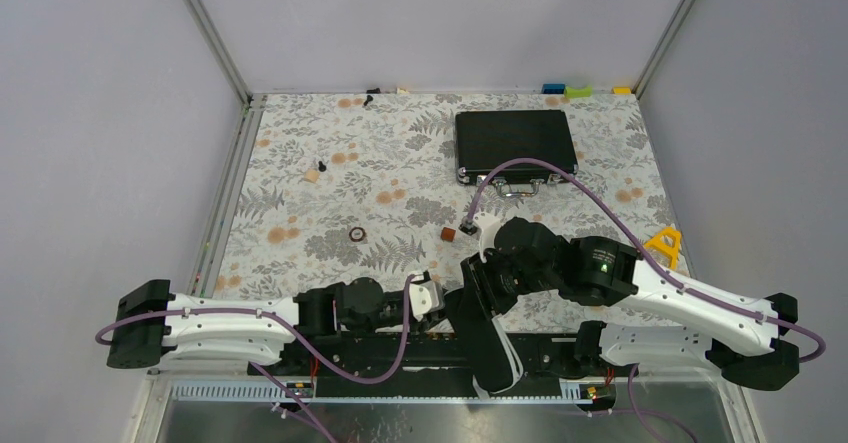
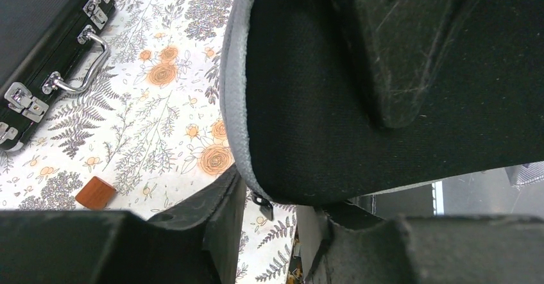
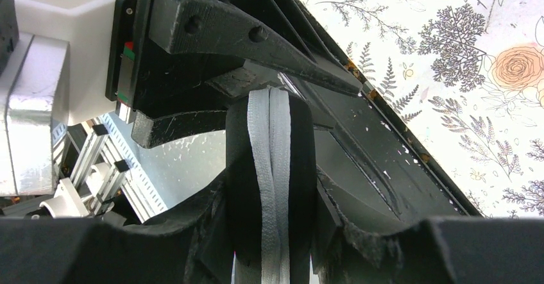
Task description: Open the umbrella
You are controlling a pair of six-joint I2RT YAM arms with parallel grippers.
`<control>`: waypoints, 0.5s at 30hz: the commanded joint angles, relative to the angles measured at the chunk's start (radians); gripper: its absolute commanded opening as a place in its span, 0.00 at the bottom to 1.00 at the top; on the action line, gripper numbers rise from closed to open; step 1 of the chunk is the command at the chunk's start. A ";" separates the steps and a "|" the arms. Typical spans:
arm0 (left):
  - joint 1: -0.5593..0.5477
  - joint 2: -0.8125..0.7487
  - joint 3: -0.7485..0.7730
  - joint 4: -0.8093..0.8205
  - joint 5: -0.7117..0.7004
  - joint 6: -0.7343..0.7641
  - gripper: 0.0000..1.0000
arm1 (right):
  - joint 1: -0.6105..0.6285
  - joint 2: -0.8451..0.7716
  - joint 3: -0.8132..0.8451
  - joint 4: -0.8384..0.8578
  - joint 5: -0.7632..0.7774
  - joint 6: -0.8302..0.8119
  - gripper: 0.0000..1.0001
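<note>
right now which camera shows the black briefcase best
Top external: the whole closed briefcase lies flat, fully in frame. Left wrist catches only one edge of it, with latches and handle; right wrist shows none of it.

There are two robot arms, a left arm [image 1: 225, 325] and a right arm [image 1: 700, 308]. The right arm holds up one black zip case. The table holds one flat briefcase [image 1: 515, 143], two small black screws [image 1: 369, 99] [image 1: 321, 165], one brown cube [image 1: 449, 233], one metal ring [image 1: 357, 234] and one yellow triangle [image 1: 664, 241]. There are three small blocks: one blue block [image 1: 552, 89], one green block [image 1: 578, 91] and one yellow block [image 1: 622, 90].
</note>
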State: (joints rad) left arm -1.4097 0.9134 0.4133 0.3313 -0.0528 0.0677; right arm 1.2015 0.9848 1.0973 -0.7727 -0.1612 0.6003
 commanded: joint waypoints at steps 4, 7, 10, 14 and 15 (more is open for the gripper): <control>-0.006 -0.007 0.038 0.062 -0.043 0.035 0.26 | -0.008 0.003 0.001 0.073 -0.086 0.016 0.00; -0.008 -0.013 0.036 0.061 -0.045 0.041 0.23 | -0.007 0.004 -0.004 0.073 -0.095 0.014 0.00; -0.009 -0.023 0.030 0.066 -0.034 0.056 0.16 | -0.007 0.009 -0.009 0.072 -0.109 0.009 0.00; -0.015 -0.030 0.031 0.048 -0.022 0.089 0.00 | -0.008 0.022 -0.009 0.052 -0.108 0.000 0.00; -0.018 -0.032 0.032 0.041 -0.022 0.096 0.00 | -0.008 0.025 -0.007 0.043 -0.095 -0.002 0.00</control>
State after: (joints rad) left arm -1.4197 0.9085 0.4129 0.3058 -0.0605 0.1207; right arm 1.1954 0.9947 1.0828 -0.7612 -0.1982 0.5972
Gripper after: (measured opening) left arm 0.022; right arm 0.445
